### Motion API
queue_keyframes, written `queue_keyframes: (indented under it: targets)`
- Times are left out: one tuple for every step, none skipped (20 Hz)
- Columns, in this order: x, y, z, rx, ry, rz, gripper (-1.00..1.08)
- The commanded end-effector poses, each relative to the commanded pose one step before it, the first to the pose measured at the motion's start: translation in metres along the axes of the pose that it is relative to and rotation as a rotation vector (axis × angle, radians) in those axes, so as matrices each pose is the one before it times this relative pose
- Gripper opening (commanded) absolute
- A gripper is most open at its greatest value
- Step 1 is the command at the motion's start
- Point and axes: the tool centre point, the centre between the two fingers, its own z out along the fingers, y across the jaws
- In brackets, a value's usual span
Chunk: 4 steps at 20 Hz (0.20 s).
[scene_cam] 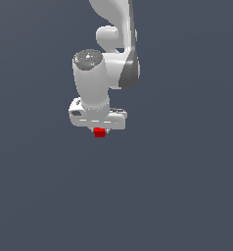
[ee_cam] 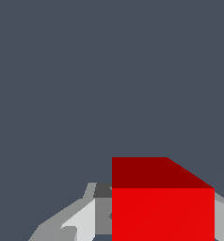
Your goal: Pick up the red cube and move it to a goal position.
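Observation:
The red cube [scene_cam: 99, 132] is tiny and bright red. In the exterior view it shows just under the white gripper [scene_cam: 99, 130], mostly in plain view. In the wrist view the red cube [ee_cam: 162, 207] fills the space between the grey fingers [ee_cam: 81, 221], which press on both of its sides. The gripper is shut on the cube. The fingertips show just below the hand in the exterior view.
The white arm [scene_cam: 106, 68] comes down from the top of the exterior view. The surface around [scene_cam: 177, 186] is a plain dark grey-blue with no other objects in view.

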Motion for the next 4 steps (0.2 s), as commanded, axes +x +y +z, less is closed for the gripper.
queue_keyframes:
  targets:
    - [-0.00247,0.00436,-0.00639,0.00013,-0.00044,-0.00085,-1.00]
    - [-0.00040,0.00101,-0.00138,0.00000,0.00000,0.00000,-1.00]
    - [-0.00023,0.00062,-0.00083,0.00000,0.00000,0.00000,-1.00]
    - [-0.00007,0.00020,-0.00028,0.00000,0.00000,0.00000,-1.00]
